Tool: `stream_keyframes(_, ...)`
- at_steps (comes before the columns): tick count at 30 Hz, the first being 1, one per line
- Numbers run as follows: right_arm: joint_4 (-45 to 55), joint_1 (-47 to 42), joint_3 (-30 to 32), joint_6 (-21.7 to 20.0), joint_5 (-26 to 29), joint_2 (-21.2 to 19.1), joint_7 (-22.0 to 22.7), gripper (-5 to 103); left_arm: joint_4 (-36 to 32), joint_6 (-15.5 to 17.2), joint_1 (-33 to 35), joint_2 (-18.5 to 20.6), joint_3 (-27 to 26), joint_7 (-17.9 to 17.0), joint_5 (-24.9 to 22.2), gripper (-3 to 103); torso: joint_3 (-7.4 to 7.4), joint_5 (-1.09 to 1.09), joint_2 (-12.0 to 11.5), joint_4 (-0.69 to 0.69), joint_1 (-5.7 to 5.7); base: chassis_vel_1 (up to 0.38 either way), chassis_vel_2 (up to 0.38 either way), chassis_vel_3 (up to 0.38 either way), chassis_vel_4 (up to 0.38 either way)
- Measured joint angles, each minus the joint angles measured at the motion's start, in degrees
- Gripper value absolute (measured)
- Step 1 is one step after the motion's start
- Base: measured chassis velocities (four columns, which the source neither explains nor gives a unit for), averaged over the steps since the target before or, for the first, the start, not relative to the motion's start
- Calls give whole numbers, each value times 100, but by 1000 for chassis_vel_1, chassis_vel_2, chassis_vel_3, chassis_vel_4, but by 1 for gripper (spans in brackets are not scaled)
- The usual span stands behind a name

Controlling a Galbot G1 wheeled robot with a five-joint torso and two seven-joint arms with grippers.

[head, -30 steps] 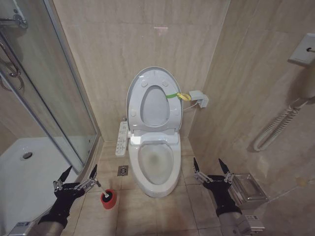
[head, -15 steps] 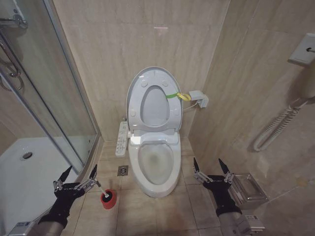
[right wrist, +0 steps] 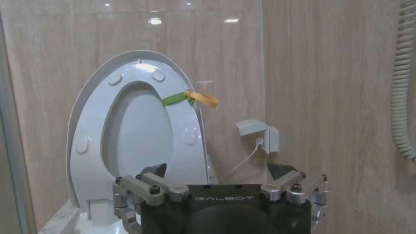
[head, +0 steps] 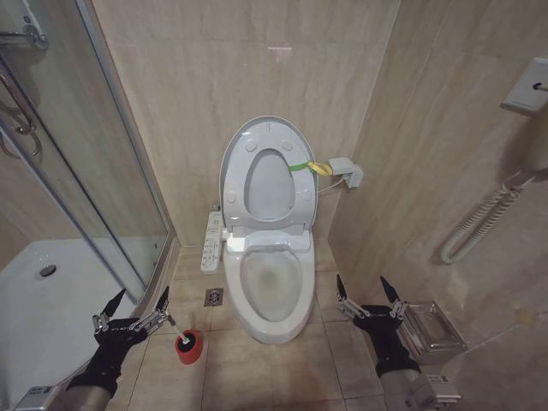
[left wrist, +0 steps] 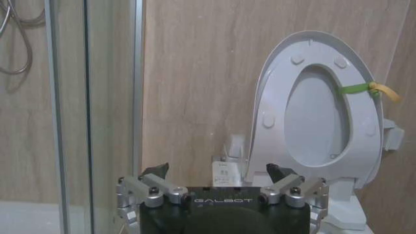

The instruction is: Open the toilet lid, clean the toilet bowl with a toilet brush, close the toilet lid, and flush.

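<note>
The toilet lid point(head: 270, 184) stands raised against the back wall with the ring seat in front of it, and a yellow-green strap point(head: 310, 167) hangs at its right edge. The bowl point(head: 272, 287) below is uncovered. The toilet brush handle point(head: 174, 329) sticks up out of a red holder cup point(head: 189, 347) on the floor, which hides the bristle head. My left gripper point(head: 142, 295) is open just left of the handle, high over the tiles. To the right of the bowl, my right gripper point(head: 361, 282) is open and holds nothing. Both wrist views face the raised lid point(left wrist: 315, 117) point(right wrist: 136, 131) over open fingers.
A glass shower door point(head: 86, 171) and white shower tray point(head: 51, 291) close off the left. The button panel point(head: 211, 242) sits at the bowl's left, with a floor drain point(head: 213, 296) below it. A metal wall holder point(head: 432, 327) and a coiled hose point(head: 479, 223) are on the right wall.
</note>
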Motion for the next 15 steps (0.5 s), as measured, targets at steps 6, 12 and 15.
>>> stream_keyframes(6,0,0,0,0,0,0,0,100,0,0,0,0,0,0,0,98,0,0,0,0,0,0,0,0,0)
stream_keyframes(12,0,0,0,0,0,0,0,100,0,0,0,0,0,0,0,98,0,0,0,0,0,0,0,0,0)
stream_keyframes(15,0,0,0,0,0,0,0,100,0,0,0,0,0,0,0,98,0,0,0,0,0,0,0,0,0)
